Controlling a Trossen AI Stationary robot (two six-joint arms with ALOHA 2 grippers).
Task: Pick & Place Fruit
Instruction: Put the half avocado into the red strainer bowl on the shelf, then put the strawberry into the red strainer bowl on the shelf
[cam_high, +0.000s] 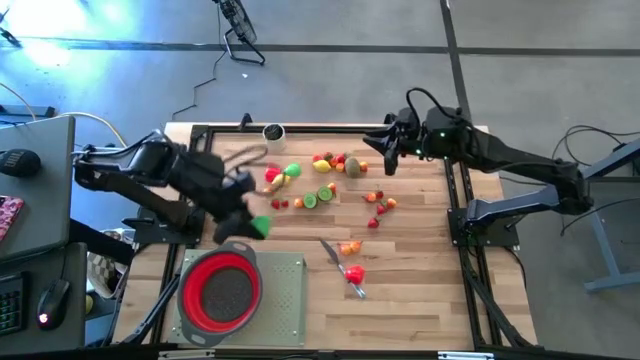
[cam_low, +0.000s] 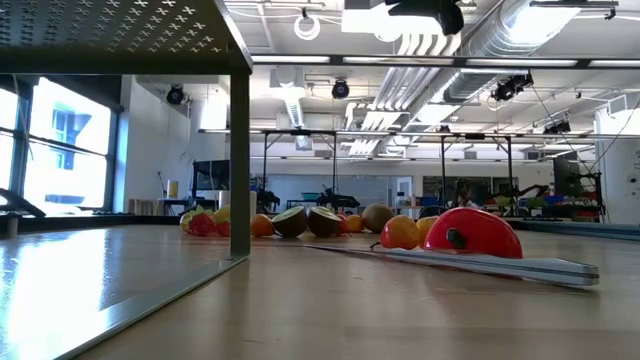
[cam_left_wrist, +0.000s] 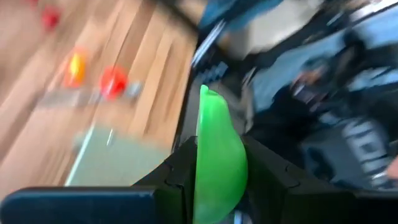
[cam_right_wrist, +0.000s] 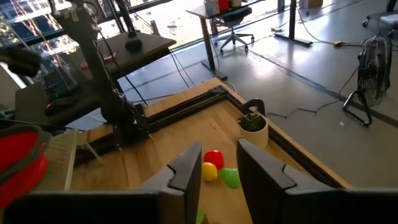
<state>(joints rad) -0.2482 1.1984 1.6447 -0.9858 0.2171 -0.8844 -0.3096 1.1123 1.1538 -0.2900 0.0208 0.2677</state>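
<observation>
Several small toy fruits (cam_high: 322, 182) lie scattered on the middle of the wooden table; in the low view they show as a row (cam_low: 300, 222). My left gripper (cam_high: 255, 226) hangs just beyond the far rim of the red strainer (cam_high: 205, 300), shut on a green fruit (cam_left_wrist: 217, 124). My right gripper (cam_high: 386, 165) hovers over the far right of the fruit scatter. Its fingers (cam_right_wrist: 186, 177) stand apart with nothing between them. Past them, red, yellow and green fruits (cam_right_wrist: 214, 167) lie on the table. My left gripper pinches the green fruit by its flat face and its rounded back between its two fingers. The fingers slant downward from the table's left side. The fruit stands out beyond the fingertips and is lifted clear of the table.
The strainer sits on a raised, perforated metal stand at the near left. A slim grey knife (cam_high: 338, 256) lies near the middle, beside a red fruit (cam_high: 353, 272) and an orange one. A small cup (cam_high: 273, 132) stands at the far edge. Black frame rails border the table.
</observation>
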